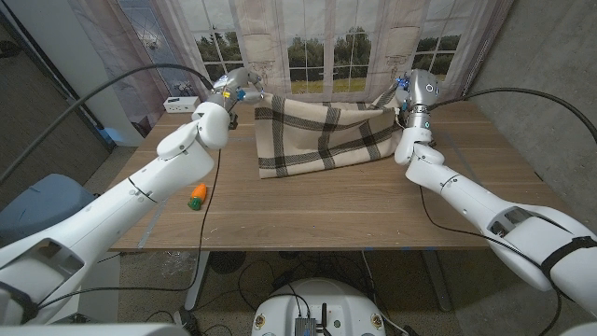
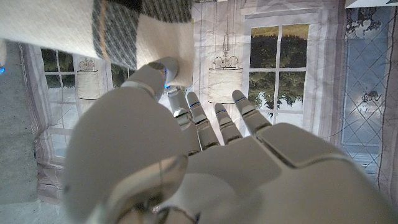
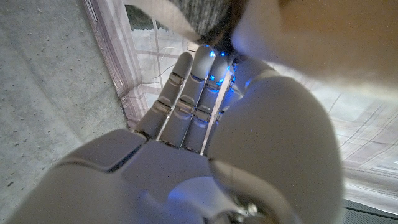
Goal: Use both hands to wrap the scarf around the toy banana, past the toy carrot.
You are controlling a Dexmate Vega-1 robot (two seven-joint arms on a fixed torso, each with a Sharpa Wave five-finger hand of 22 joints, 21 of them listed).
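Scarf (image 1: 322, 135): cream cloth with dark plaid stripes, spread wide across the far middle of the tabletop (image 1: 308, 210). Its two far corners are lifted off the surface, one at each side; the near edge lies on the wood.

Left hand (image 1: 235, 91): raised at the far left corner of the scarf. In the left wrist view the thumb meets the cloth's corner and pinches it, while the other fingers (image 2: 217, 121) are stretched out and slightly apart.

Right hand (image 1: 418, 93): raised at the far right corner of the scarf, holding that corner up. In the right wrist view the fingers (image 3: 186, 93) reach up side by side to a fold of grey and cream cloth, with the thumb close against it.

Carrot (image 1: 197, 195): small orange toy with a green end, lying on the tabletop near the left edge, well apart from the scarf and nearer than it.

Banana: cannot be made out in any view.

Backdrop (image 1: 345, 42): printed curtain showing windows and trees, hanging behind the far edge of the tabletop.
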